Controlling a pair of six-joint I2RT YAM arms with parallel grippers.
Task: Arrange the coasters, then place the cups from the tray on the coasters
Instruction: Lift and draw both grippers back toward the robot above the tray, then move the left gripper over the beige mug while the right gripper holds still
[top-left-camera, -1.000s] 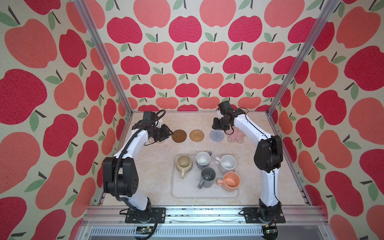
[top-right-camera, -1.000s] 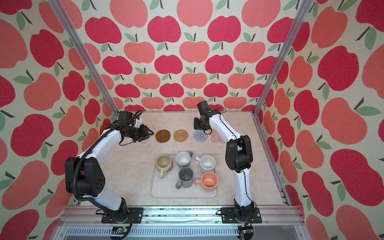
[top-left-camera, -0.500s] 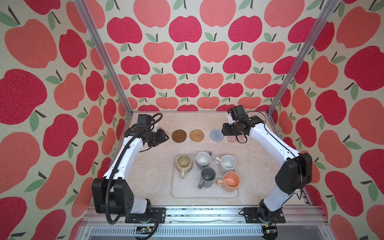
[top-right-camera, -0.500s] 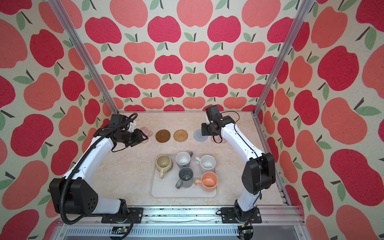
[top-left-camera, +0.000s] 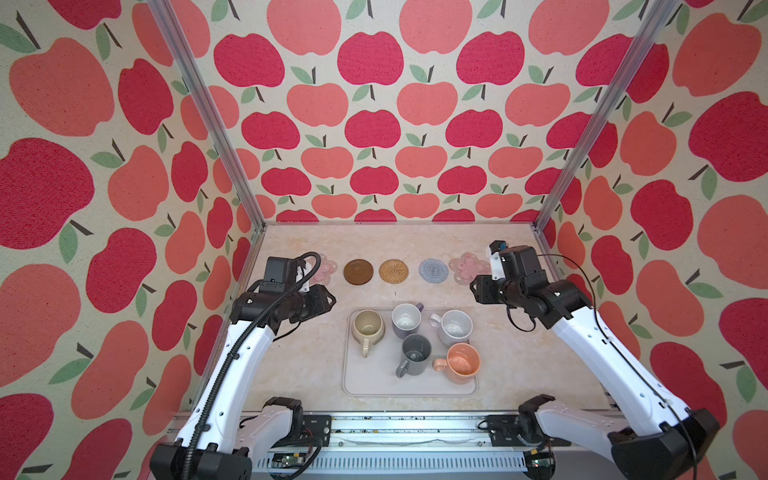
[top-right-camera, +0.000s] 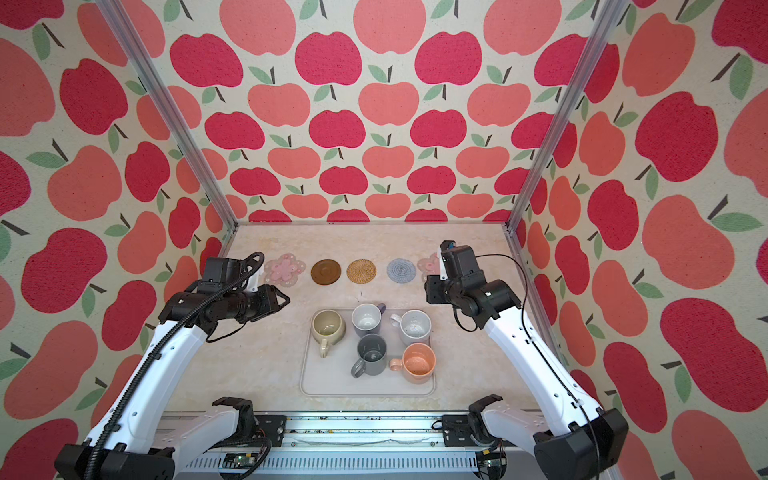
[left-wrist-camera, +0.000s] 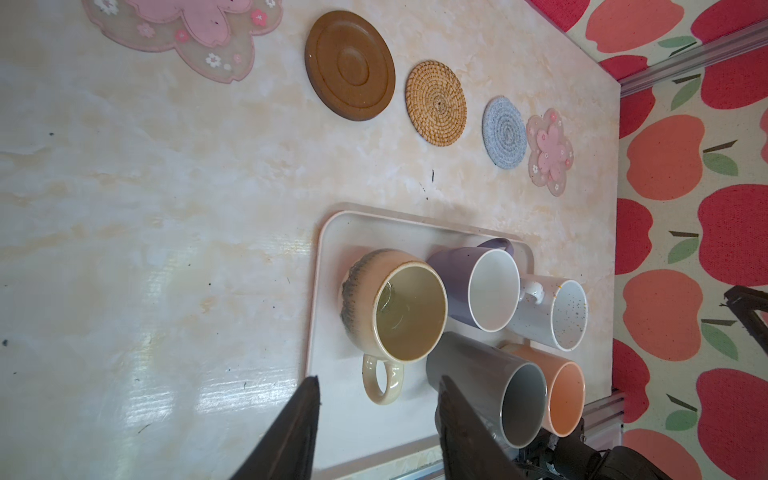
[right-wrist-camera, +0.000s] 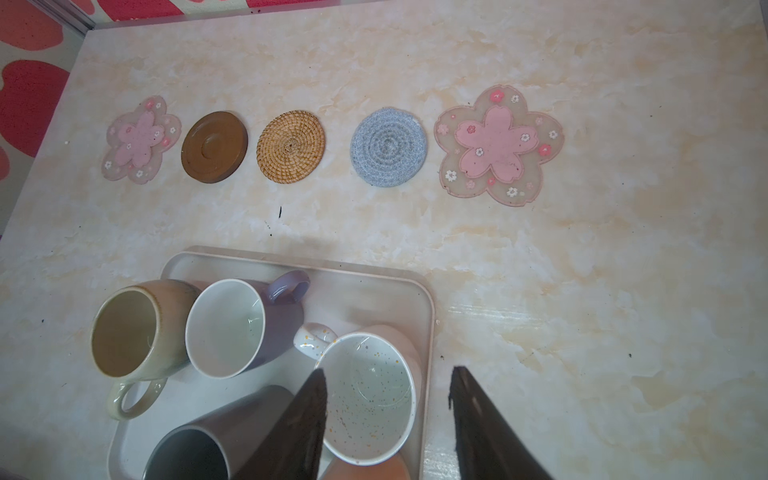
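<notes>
- In both top views a row of coasters (top-left-camera: 393, 271) lies across the far side of the desk (top-left-camera: 307, 365). From left to right they are a pink flower coaster (top-right-camera: 284, 269), a brown disc coaster (top-left-camera: 358, 272), a rattan coaster (top-right-camera: 361, 271), a grey-blue knitted coaster (top-left-camera: 433, 270) and a second pink flower coaster (top-left-camera: 465, 268). None of them touch.
- Nearer the front, the tray (top-left-camera: 374, 384) carries every cup upright: the beige mug (top-left-camera: 368, 326), lavender mug (top-left-camera: 406, 318) and speckled white mug (top-left-camera: 456, 326) behind, the dark grey mug (top-left-camera: 415, 353) and peach mug (top-left-camera: 462, 362) in front.
- The left gripper (top-left-camera: 330, 299) hangs above bare desk left of the tray. The right gripper (top-left-camera: 473, 289) hangs right of it, near the second pink flower coaster.
- In the left wrist view the fingers (left-wrist-camera: 299, 424) stand partly apart with nothing between them. The beige mug's handle shows beyond the gap.
- In the right wrist view the fingers (right-wrist-camera: 478, 424) are likewise part-open and empty. The speckled white mug and the tray's edge show beyond them.
</notes>
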